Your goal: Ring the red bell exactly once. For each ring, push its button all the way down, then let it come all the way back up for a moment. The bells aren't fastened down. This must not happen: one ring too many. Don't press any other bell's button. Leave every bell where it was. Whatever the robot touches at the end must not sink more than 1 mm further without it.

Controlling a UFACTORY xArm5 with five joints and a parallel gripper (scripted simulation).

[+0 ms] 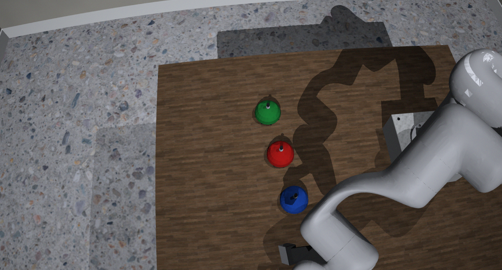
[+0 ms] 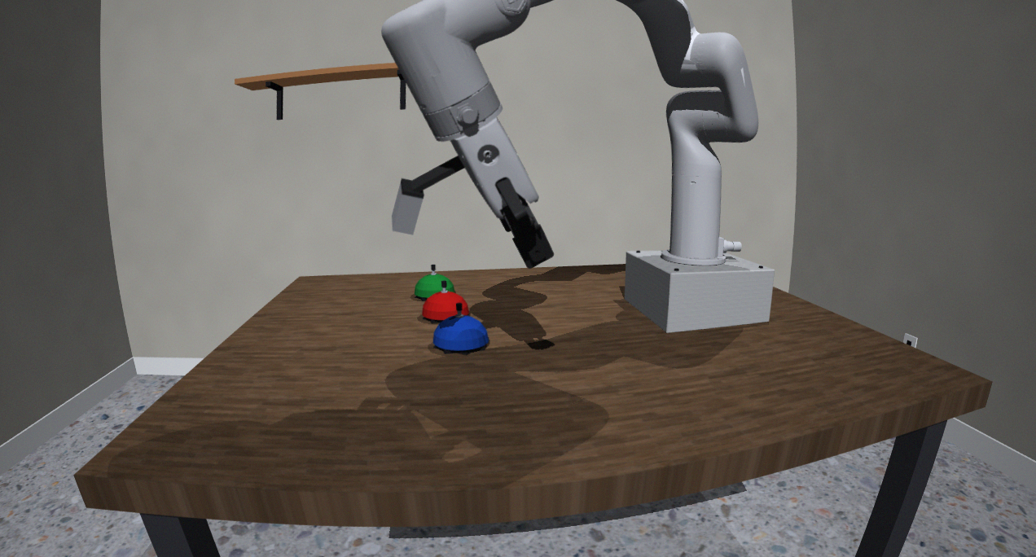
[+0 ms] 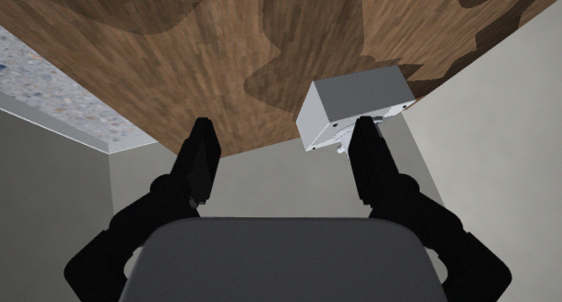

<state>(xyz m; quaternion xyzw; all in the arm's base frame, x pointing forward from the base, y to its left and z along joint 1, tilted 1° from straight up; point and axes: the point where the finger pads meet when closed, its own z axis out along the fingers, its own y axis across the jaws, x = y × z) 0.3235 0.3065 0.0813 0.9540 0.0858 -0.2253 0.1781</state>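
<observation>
Three dome bells stand in a row on the wooden table. The red bell (image 1: 280,154) is the middle one, with its small button up, and it also shows in the exterior view (image 2: 444,306). The green bell (image 1: 267,111) (image 2: 433,287) is behind it and the blue bell (image 1: 294,199) (image 2: 460,334) in front of it. My gripper (image 2: 534,245) hangs tilted well above the table, to the right of the bells and touching nothing. In the wrist view the gripper (image 3: 283,123) is open and empty, and no bell shows there. In the overhead view the arm hides the fingers.
The arm's grey base block (image 2: 698,288) (image 3: 353,105) stands on the table's right side. The bent white arm (image 1: 403,177) reaches over the table near the blue bell. A wall shelf (image 2: 318,76) hangs behind.
</observation>
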